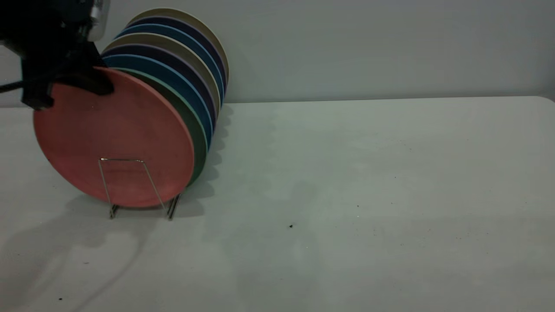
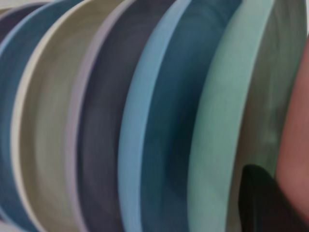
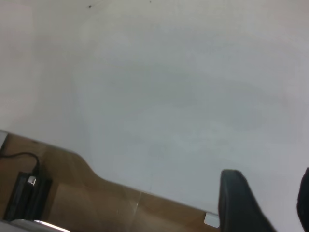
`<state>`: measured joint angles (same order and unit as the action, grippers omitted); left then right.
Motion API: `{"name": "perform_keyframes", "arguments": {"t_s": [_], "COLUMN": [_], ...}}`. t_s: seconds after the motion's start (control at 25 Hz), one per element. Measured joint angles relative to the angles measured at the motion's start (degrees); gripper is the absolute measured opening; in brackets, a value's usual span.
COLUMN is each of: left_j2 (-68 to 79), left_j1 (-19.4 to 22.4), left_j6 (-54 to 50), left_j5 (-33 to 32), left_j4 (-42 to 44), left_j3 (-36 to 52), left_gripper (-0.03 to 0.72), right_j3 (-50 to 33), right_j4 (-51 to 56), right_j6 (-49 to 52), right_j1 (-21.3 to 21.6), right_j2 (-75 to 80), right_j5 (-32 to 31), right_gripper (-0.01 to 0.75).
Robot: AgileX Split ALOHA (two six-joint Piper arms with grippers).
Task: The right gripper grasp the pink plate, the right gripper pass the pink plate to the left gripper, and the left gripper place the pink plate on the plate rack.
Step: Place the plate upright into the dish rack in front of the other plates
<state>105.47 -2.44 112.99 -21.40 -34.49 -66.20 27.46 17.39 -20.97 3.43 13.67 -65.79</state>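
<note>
The pink plate [image 1: 117, 138] stands upright at the front of the plate rack [image 1: 121, 160], its lower edge down between the wire loops. My left gripper [image 1: 71, 93] is at the top left, shut on the plate's upper left rim. In the left wrist view one black finger [image 2: 260, 203] sits between the pink plate [image 2: 297, 121] and the teal-green plate [image 2: 217, 121] behind it. My right gripper [image 3: 270, 203] is out of the exterior view; its wrist view shows it open and empty over bare table.
Several plates stand in the rack behind the pink one: teal-green [image 1: 193, 125], blue [image 1: 182, 82], dark purple and beige. The white table [image 1: 347, 195] stretches to the right. The right wrist view shows the table's edge, brown floor and a black box with a cable [image 3: 24, 195].
</note>
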Motion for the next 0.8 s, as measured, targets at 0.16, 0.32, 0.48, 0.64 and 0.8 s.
{"name": "perform_keyframes", "arguments": {"t_s": [0.16,0.32,0.48,0.64,0.8], "left_j2": [0.69,0.69,0.44,-1.96,-6.06], "left_j1": [0.00,0.00,0.00,0.00,0.00], "left_j6": [-0.05,-0.05,-0.05,-0.09,-2.20], "left_j5": [-0.10,-0.10,-0.10,-0.52,-3.02], "left_j4": [-3.21,-3.76,-3.76,-3.70,-3.75], "left_j3": [0.06,0.06,0.06,0.18,0.18], "left_gripper": [0.195,0.319,0.373,0.379,0.381], "right_j3": [0.00,0.00,0.00,0.00,-0.05], "right_j4": [0.00,0.00,0.00,0.00,0.00], "right_j6": [0.00,0.06,0.06,0.06,0.06], "right_j1": [0.00,0.00,0.00,0.00,0.00], "right_j2": [0.00,0.00,0.00,0.00,0.00], "right_j5": [0.00,0.00,0.00,0.00,0.00], "right_gripper": [0.320,0.320,0.320,0.320,0.320]}}
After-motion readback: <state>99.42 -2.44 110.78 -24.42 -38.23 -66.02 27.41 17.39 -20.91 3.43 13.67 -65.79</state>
